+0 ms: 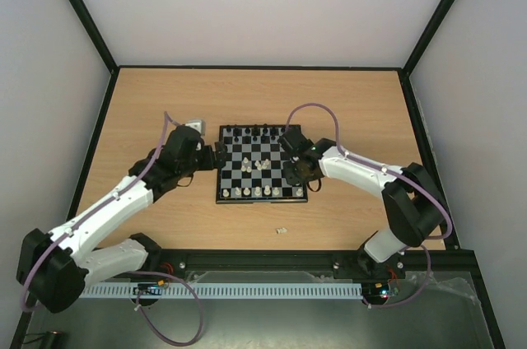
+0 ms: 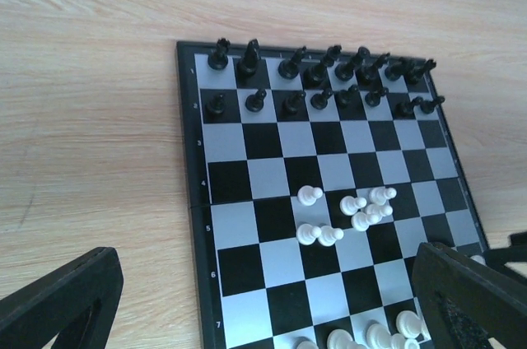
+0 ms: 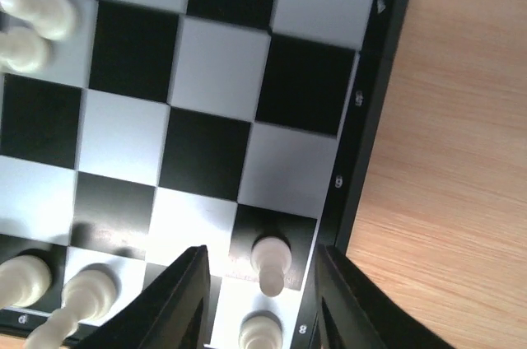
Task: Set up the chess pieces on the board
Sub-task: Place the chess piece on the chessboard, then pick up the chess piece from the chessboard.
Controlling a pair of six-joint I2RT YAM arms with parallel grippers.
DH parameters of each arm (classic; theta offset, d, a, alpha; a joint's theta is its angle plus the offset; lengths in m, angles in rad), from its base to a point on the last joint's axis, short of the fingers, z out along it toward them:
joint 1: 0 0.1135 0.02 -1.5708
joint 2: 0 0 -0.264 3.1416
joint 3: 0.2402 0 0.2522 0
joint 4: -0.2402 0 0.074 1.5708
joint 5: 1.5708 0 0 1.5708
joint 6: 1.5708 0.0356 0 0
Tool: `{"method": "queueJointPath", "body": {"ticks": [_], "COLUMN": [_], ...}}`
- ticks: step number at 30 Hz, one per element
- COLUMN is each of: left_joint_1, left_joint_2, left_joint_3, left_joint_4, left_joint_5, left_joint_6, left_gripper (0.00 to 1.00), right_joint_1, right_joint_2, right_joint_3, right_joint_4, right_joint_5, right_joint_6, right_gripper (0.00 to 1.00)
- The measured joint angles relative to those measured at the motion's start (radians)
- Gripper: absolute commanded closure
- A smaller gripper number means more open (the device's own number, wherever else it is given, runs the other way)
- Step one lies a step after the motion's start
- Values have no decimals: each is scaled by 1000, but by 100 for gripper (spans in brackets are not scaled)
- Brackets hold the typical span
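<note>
The board (image 1: 247, 169) lies mid-table, with black chess pieces (image 2: 321, 77) standing in two rows along its far side. A loose cluster of white pawns (image 2: 354, 213) stands near the board's middle, and more white pieces (image 2: 370, 337) line the near rows. My right gripper (image 1: 298, 178) hangs over the board's near right corner. In the right wrist view it (image 3: 262, 283) is open around an upright white pawn (image 3: 270, 260) on a black square, with a gap on each side. My left gripper (image 1: 216, 155) is wide open at the board's left edge, holding nothing (image 2: 263, 300).
One small white piece (image 1: 281, 230) lies on the wooden table in front of the board. A pale grey object (image 1: 193, 124) sits behind the left arm's wrist. Black frame rails run along the table's edges.
</note>
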Motion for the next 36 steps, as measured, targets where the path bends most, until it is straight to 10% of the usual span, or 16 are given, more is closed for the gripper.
{"method": "queueJointPath", "body": {"ticks": [36], "left_joint_1": [-92], "left_joint_2": [200], "left_joint_3": [8], "left_joint_4": [19], "left_joint_5": [-6], "left_joint_6": [-4], "left_gripper": [1], "right_joint_1": [21], "right_joint_2": [301], "right_joint_3": [344], "right_joint_4": [61], "right_joint_5": [-106], "right_joint_6": [-74], "right_gripper": [71]}}
